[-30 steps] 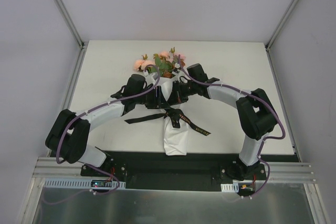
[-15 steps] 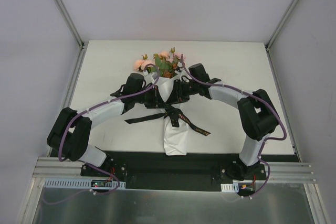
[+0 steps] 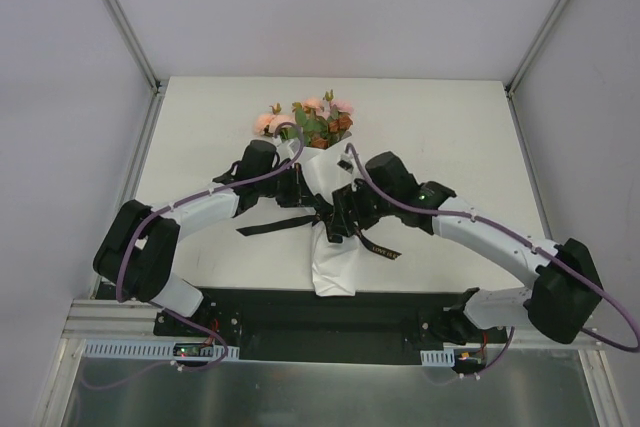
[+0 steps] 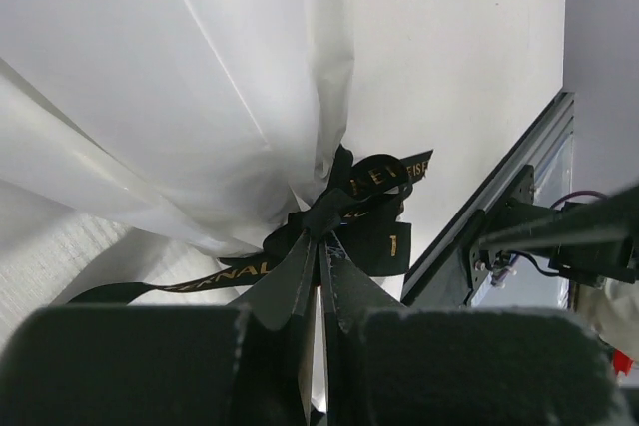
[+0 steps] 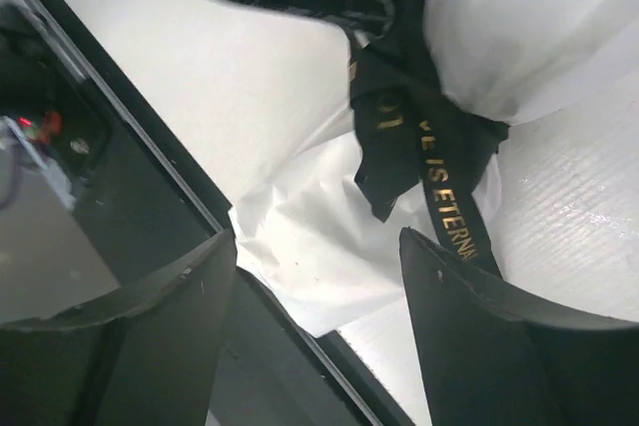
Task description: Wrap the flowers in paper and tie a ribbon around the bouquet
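Top view, bouquet: the flowers (image 3: 315,119) lie at the far end, mid-table (image 3: 450,137). The paper (image 3: 335,267) runs from them as a cone toward the near edge.
Top view, ribbon: the ribbon (image 3: 268,228) is tied around the cone's waist. One tail lies flat to the left and a gold-lettered tail to the right.
Top view, arms: the left gripper (image 3: 312,203) and the right gripper (image 3: 342,225) meet at the knot from either side.
Left wrist view, jaws: the left gripper (image 4: 319,251) is closed, its tips pinched together on the ribbon (image 4: 349,212) at the knot.
Left wrist view, paper: white folds (image 4: 200,97) gather into the knot from above, with bare table beyond.
Right wrist view, jaws: the right gripper (image 5: 318,238) stands open, its two fingers well apart and holding nothing.
Right wrist view, ribbon: the knot and a lettered tail (image 5: 429,147) lie on the crumpled paper (image 5: 290,197), beyond the fingertips.
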Robot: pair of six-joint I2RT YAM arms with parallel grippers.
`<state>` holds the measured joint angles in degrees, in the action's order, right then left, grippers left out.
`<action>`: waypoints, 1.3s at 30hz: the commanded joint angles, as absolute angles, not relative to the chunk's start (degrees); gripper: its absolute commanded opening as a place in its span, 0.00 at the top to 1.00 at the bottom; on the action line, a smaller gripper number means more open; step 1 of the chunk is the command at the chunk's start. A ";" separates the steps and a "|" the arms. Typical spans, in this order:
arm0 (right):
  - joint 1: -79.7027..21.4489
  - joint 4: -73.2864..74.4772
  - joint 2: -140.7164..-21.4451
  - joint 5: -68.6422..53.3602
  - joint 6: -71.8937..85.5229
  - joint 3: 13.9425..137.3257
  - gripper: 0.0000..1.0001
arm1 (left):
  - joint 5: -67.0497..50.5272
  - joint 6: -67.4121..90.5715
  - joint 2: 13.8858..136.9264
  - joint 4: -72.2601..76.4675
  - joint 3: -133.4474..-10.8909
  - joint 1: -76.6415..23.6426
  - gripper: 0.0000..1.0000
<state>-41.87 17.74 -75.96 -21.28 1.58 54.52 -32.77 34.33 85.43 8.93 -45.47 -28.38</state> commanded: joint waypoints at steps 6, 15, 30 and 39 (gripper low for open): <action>-57.73 23.46 -80.67 17.35 -1.76 58.44 0.25 | -33.58 37.71 86.66 8.97 -46.41 -27.95 1.00; -63.54 23.55 -88.76 29.24 -0.53 65.03 0.25 | -33.05 38.06 86.66 7.91 -46.41 -27.86 1.00; -69.87 26.54 -97.73 43.75 4.48 70.05 0.30 | -33.22 39.20 87.80 7.82 -46.93 -26.90 1.00; -71.19 29.00 -100.11 48.69 5.10 72.16 0.60 | -33.49 39.81 87.72 7.74 -46.76 -26.89 1.00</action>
<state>-70.37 26.55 -100.03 43.27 3.95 69.60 -32.77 39.42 88.20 7.44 -45.50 -27.62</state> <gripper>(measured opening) 0.426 0.006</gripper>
